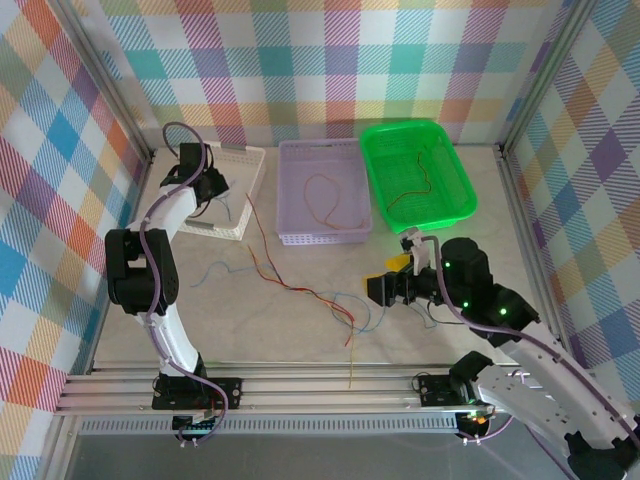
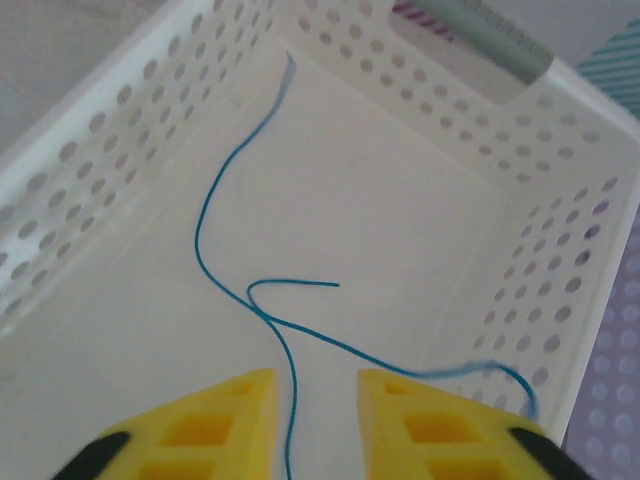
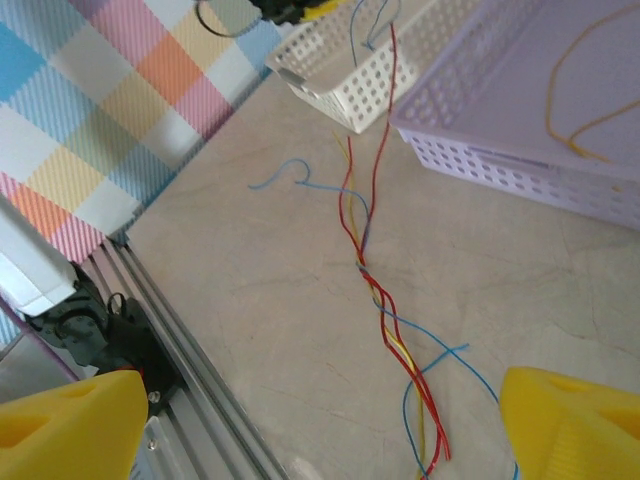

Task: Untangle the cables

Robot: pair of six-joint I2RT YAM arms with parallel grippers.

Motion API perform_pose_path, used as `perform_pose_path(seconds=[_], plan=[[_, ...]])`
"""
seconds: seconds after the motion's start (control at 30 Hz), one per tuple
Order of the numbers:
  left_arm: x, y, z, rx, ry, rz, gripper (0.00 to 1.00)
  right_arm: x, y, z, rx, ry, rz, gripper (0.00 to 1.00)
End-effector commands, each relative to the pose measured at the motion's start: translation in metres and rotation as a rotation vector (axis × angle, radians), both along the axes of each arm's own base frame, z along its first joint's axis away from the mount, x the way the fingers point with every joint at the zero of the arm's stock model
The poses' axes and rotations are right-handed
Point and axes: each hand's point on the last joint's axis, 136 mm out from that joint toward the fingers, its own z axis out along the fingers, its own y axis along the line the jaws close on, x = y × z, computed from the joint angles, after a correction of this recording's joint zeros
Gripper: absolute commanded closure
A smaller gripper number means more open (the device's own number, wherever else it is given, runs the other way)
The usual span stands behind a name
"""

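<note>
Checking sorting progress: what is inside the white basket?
One blue cable lies looped on the floor of the white basket, running out of sight between the jaws of the left gripper, which cover the nearest floor.

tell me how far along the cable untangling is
Done: one blue cable lies in the white basket, an orange cable in the purple basket, a reddish cable in the green basket. In hand: nothing gripped; the left gripper sits open over the blue cable, the right gripper open above the tangle. Left: that twisted bundle of red, yellow and blue cables on the table, plus a loose blue strand beside it.
</note>
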Motion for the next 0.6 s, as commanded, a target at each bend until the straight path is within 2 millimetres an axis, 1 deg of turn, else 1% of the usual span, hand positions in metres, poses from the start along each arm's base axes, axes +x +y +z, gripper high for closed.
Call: perform_pose_path(seconds=[0.0, 0.07, 0.13, 0.23, 0.27, 0.33, 0.4, 0.5, 0.57], plan=[[-0.006, -0.002, 0.019, -0.052, -0.002, 0.010, 0.65, 0.003, 0.003, -0.001, -0.017, 0.038, -0.012, 0.10], [-0.008, -0.004, 0.029, -0.073, -0.014, 0.013, 0.62, 0.005, 0.006, -0.005, -0.031, 0.050, -0.013, 0.10], [-0.011, -0.006, 0.041, -0.095, -0.032, 0.018, 0.55, 0.006, 0.009, -0.009, -0.050, 0.055, -0.009, 0.10], [-0.018, -0.007, 0.067, -0.123, -0.067, 0.035, 0.51, 0.011, 0.013, -0.022, -0.103, 0.078, -0.012, 0.10], [-0.021, -0.006, 0.075, -0.126, -0.078, 0.047, 0.46, 0.012, 0.014, -0.026, -0.118, 0.088, -0.013, 0.10], [-0.030, -0.004, 0.091, -0.137, -0.096, 0.066, 0.41, 0.013, 0.017, -0.037, -0.153, 0.118, -0.011, 0.10], [-0.039, -0.006, 0.101, -0.160, -0.104, 0.079, 0.36, 0.015, 0.020, -0.047, -0.186, 0.143, -0.019, 0.10], [-0.054, -0.011, 0.114, -0.218, -0.119, 0.093, 0.33, 0.018, 0.023, -0.059, -0.231, 0.165, -0.028, 0.10], [-0.066, -0.014, 0.123, -0.262, -0.132, 0.106, 0.28, 0.022, 0.025, -0.069, -0.267, 0.179, -0.037, 0.10]])
